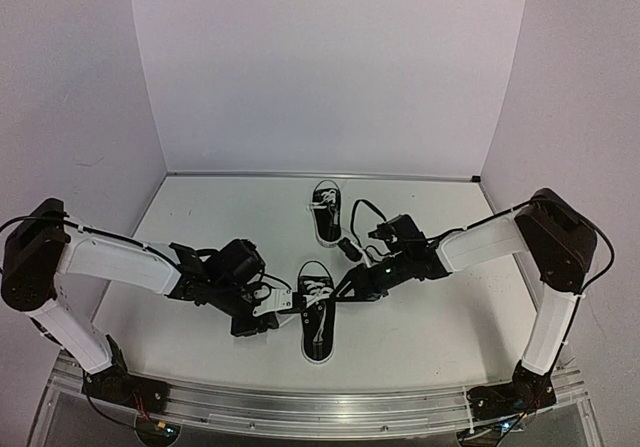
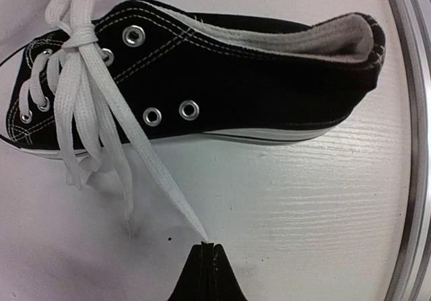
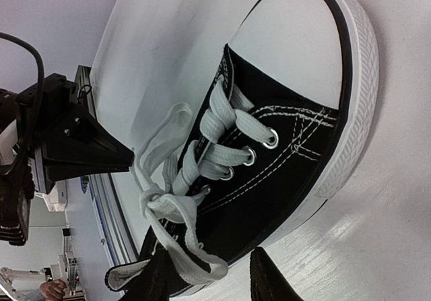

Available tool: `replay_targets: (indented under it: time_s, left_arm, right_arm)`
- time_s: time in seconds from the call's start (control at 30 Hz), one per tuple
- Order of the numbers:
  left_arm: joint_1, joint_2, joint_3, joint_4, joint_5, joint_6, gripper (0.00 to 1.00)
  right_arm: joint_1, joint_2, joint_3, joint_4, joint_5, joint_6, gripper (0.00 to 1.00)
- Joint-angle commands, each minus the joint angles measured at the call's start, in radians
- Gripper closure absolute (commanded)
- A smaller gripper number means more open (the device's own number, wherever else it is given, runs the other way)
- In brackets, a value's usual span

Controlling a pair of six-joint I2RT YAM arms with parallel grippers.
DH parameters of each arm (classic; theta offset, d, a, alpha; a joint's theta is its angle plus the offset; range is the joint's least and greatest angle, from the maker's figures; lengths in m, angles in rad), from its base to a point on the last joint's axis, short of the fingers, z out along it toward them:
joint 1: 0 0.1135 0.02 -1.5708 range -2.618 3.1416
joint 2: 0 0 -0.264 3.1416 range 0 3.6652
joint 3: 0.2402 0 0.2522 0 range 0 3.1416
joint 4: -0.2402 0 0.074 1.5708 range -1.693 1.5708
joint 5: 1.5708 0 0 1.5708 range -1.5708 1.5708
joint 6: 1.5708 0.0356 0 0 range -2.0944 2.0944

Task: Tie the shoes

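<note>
The near shoe (image 1: 316, 319), black with white laces and toe cap, lies between my grippers; it also shows in the left wrist view (image 2: 222, 92) and the right wrist view (image 3: 296, 132). Its laces are in a bow. My left gripper (image 2: 207, 248) is shut on the tip of one lace end (image 2: 141, 149), which runs taut from the knot; it sits left of the shoe (image 1: 286, 303). My right gripper (image 3: 209, 284) is open at the shoe's right side (image 1: 352, 284), with a lace loop (image 3: 195, 247) lying against its left finger. The far shoe (image 1: 325, 210) stands behind.
The metal rail (image 1: 320, 407) runs along the table's near edge, close to the shoe's heel; it also shows in the left wrist view (image 2: 411, 146). White walls enclose the back and sides. My left gripper's body (image 3: 74, 146) shows beyond the laces.
</note>
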Motion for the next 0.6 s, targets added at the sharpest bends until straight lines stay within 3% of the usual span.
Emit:
replay_targets:
  time_s: [0.0,0.17,0.57]
  left_arm:
    - [-0.013,0.021,0.054,-0.063,-0.007,0.045,0.99]
    - [-0.025,0.05,0.071,-0.083,-0.04,0.057,0.98]
    - [-0.033,0.072,0.089,-0.109,-0.09,0.082,0.98]
  right_arm:
    - [0.005,0.001,0.034,0.031,-0.019,0.001,0.65]
    - [0.005,-0.006,0.042,0.044,-0.049,0.014,0.55]
    - [0.004,0.024,0.093,0.053,-0.074,0.054,0.51]
